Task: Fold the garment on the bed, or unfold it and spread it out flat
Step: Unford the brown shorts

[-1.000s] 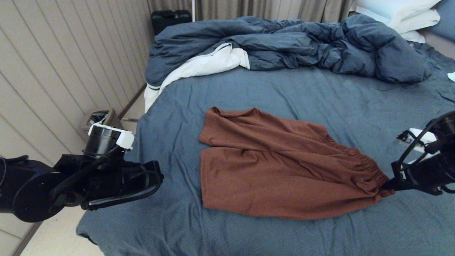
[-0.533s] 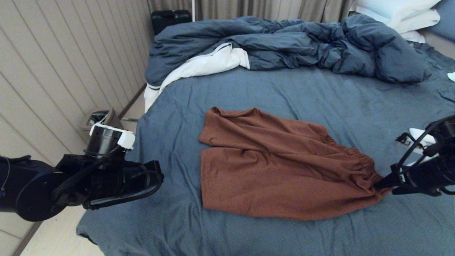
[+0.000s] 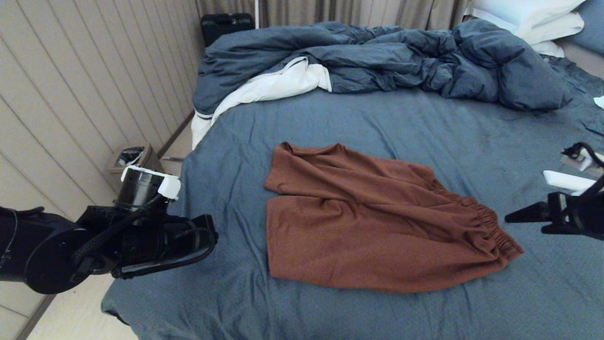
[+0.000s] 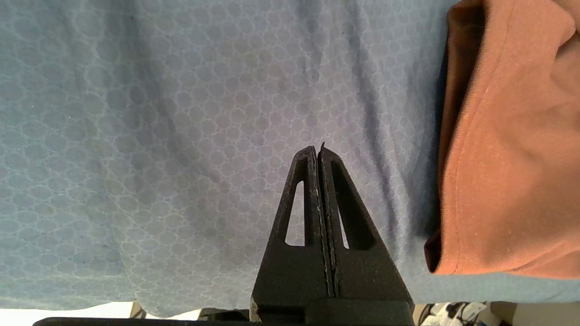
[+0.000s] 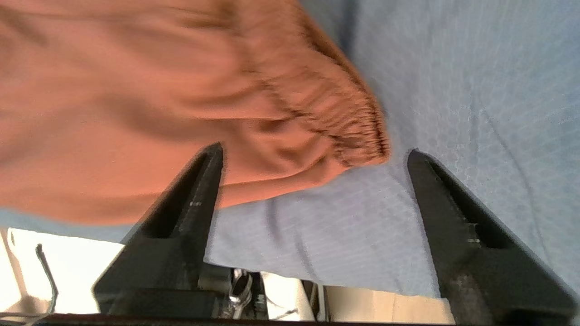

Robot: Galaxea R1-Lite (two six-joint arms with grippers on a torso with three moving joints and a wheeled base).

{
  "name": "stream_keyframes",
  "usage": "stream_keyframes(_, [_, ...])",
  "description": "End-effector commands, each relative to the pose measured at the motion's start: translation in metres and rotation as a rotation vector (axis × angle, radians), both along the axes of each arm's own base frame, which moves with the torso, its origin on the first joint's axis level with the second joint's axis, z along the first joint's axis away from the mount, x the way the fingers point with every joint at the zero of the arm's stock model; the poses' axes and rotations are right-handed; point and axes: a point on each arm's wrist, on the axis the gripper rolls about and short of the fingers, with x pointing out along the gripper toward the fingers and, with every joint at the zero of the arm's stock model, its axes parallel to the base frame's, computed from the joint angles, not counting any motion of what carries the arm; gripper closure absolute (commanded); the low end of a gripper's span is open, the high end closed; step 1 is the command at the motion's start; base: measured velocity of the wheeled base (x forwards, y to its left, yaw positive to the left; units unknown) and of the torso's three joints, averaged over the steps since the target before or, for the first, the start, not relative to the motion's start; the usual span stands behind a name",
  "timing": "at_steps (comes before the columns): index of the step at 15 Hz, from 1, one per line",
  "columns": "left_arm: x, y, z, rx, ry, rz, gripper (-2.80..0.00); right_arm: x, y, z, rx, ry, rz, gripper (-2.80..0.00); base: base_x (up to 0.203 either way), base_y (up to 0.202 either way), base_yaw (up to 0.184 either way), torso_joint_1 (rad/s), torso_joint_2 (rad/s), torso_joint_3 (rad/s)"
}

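The rust-brown garment [image 3: 368, 222] lies spread on the slate-blue bed [image 3: 377, 123], leg openings to the left and gathered waistband [image 3: 490, 226] to the right. No drawstring or print shows. My right gripper [image 3: 524, 224] hovers open just right of the waistband corner, holding nothing; in the right wrist view the right gripper [image 5: 315, 151] has the waistband [image 5: 344, 113] just beyond its fingertips. My left gripper [image 3: 212, 236] is shut and empty near the bed's left edge. In the left wrist view the left gripper [image 4: 317, 151] is over bare sheet, with a garment [image 4: 507, 158] leg hem off to one side.
A bunched blue duvet [image 3: 377, 61] with white lining fills the far side of the bed, white pillows [image 3: 533, 19] at the far right. A small waste bin [image 3: 130, 158] and a black case [image 3: 226, 23] stand by the panelled wall on the left.
My right gripper has opened, let go of the waistband corner and drawn back to the right and upward. The corner now lies flat on the sheet. The left arm has not moved.
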Motion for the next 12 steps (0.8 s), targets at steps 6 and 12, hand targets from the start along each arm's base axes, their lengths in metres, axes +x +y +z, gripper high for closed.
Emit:
stream_keyframes(6, [-0.001, -0.012, -0.013, 0.015, 0.040, -0.037, 0.00, -0.010, 0.089, 0.037, 0.027, -0.140, 0.334, 0.00, 0.000, 0.000, 0.000, 0.000, 0.00, 0.000])
stream_keyframes(12, [-0.002, -0.031, -0.032, 0.011, 0.022, -0.085, 0.00, 0.050, 0.186, 0.007, 0.095, 0.007, 0.615, 0.00, 0.000, 0.000, 0.000, 0.000, 0.00, 0.000])
